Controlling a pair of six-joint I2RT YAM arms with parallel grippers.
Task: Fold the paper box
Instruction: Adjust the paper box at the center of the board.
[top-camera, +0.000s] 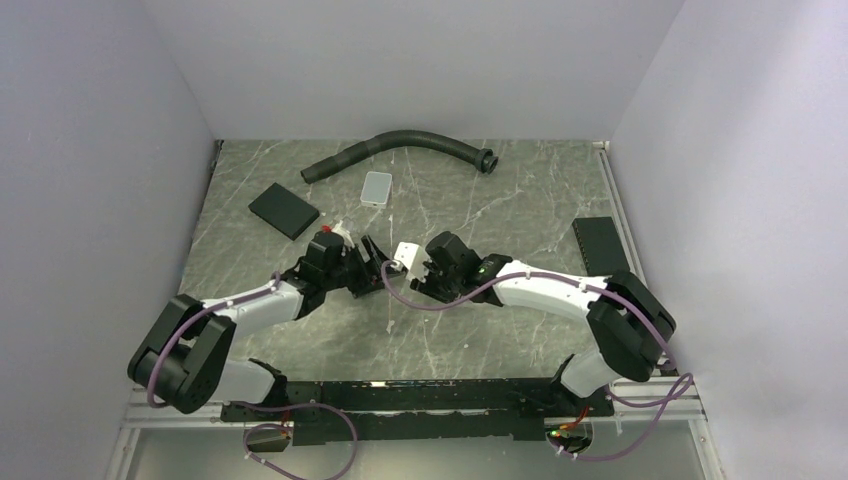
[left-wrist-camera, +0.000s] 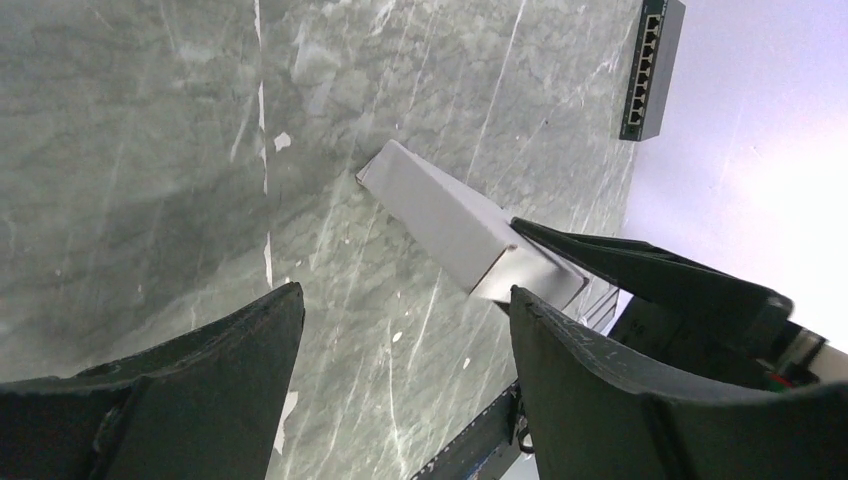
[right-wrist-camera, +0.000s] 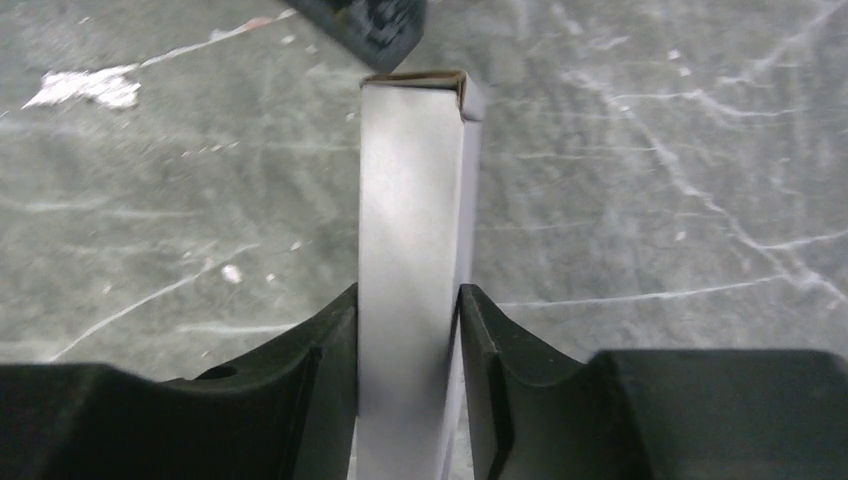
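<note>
1. The table (top-camera: 480, 200), a grey marbled surface, lies under both grippers.
2. The black corrugated hose (top-camera: 400, 145) lies curved on the table. It is well beyond both grippers, near the back wall.
3. The black flat pad (top-camera: 284, 210) lies beyond the left gripper and off to its left.
4. The black ported unit (left-wrist-camera: 655, 70) lies to the right of the right gripper, at the table's edge.
5. The left gripper (left-wrist-camera: 405, 295) is released. Its jaws stand wide apart with nothing between them.
6. The right gripper (right-wrist-camera: 408, 300) is grasping the paper box, with one finger pressed on each long side.
7. The paper box (right-wrist-camera: 412, 200), a slim white carton, projects forward from the right gripper's jaws. Its far end points toward the left gripper and sits just ahead of that gripper's fingertips. Whether the box touches the table cannot be determined.
8. The light grey tile (top-camera: 377, 186) lies beyond both grippers, just short of the hose.
</note>
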